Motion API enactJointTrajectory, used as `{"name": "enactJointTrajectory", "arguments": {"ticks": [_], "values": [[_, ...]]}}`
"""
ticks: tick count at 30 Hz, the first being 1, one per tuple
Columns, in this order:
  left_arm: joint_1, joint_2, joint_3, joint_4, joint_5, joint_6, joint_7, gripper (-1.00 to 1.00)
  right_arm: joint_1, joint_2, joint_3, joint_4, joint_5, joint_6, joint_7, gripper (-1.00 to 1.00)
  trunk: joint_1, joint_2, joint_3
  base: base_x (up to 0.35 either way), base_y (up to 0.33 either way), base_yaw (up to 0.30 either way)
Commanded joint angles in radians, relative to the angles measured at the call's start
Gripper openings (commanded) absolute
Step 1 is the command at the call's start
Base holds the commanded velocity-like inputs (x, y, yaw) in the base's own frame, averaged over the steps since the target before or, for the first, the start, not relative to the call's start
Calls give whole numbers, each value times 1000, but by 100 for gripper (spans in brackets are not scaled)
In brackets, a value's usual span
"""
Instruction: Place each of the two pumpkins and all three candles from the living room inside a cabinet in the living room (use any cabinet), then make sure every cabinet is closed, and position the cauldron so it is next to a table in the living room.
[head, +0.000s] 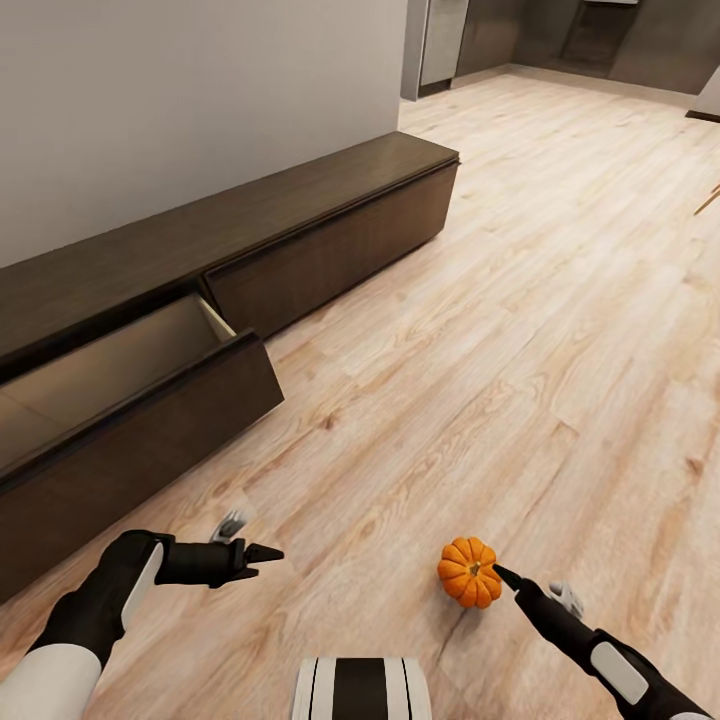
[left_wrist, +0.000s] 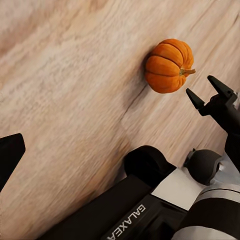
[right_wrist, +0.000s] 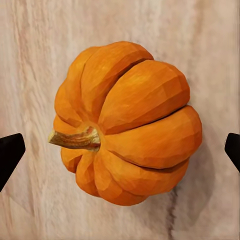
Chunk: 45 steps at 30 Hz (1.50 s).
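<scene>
I'm lining my right gripper, fingers spread wide, onto the pumpkin at five o'clock; next, close in and clamp.

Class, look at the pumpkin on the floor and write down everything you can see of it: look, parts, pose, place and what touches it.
The pumpkin is small, round and bright orange, with deep ribs running to a short tan-brown stem that is tilted to one side. Its skin looks smooth and slightly matte. It rests on the pale wood floor, apart from the dark cabinet. The right gripper hovers by it, jaws open to either side of the pumpkin and not touching it. Only the floor touches it.
</scene>
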Motion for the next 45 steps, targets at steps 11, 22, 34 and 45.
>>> {"name": "enactJointTrajectory", "arguments": {"ticks": [11,22,34,45], "values": [[0,1,0,0,1,0,-1,100,0,0,1,9,-1,-3,-8,100,0,0,0,8,14,0],[0,-1,0,0,1,0,-2,100,0,-1,1,10,-1,-4,-8,100,0,0,0,18,25,0],[0,0,2,0,1,0,-2,100,0,-1,0,10,-1,-10,-8,100,3,-2,-27,0,0,0],[0,0,2,0,1,0,-2,100,0,-1,0,10,-1,-12,-8,100,8,-4,-66,0,0,0]]}}
